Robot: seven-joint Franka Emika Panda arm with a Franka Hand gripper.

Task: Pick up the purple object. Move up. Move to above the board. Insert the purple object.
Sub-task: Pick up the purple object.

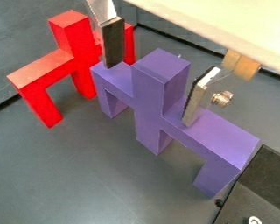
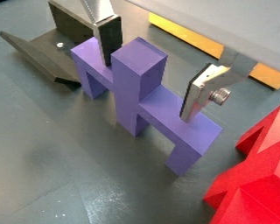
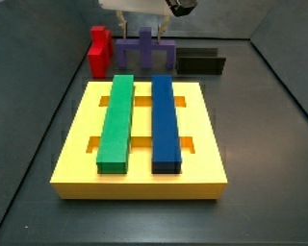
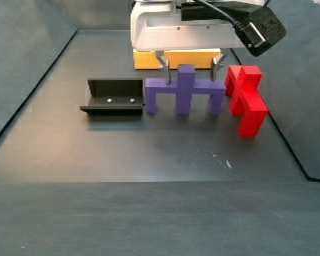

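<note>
The purple object (image 1: pixel 166 96) stands on the dark floor, a cross-shaped piece with an upright post; it also shows in a wrist view (image 2: pixel 136 87) and both side views (image 3: pixel 143 53) (image 4: pixel 186 92). My gripper (image 1: pixel 154 87) is lowered over it and is open, with one silver finger on each side of the post and a small gap at each pad. It also shows in a wrist view (image 2: pixel 152 79) and in a side view (image 4: pixel 186 70). The yellow board (image 3: pixel 80 135) lies nearer the front in a side view, with a green bar (image 3: pixel 115 120) and a blue bar (image 3: pixel 165 120) in it.
A red piece (image 1: pixel 60 66) stands close beside the purple object, also seen in both side views (image 3: pixel 100 50) (image 4: pixel 246 95). The dark fixture (image 4: pixel 112 98) stands on its other side, also in a side view (image 3: pixel 199 61). Enclosure walls run along both sides.
</note>
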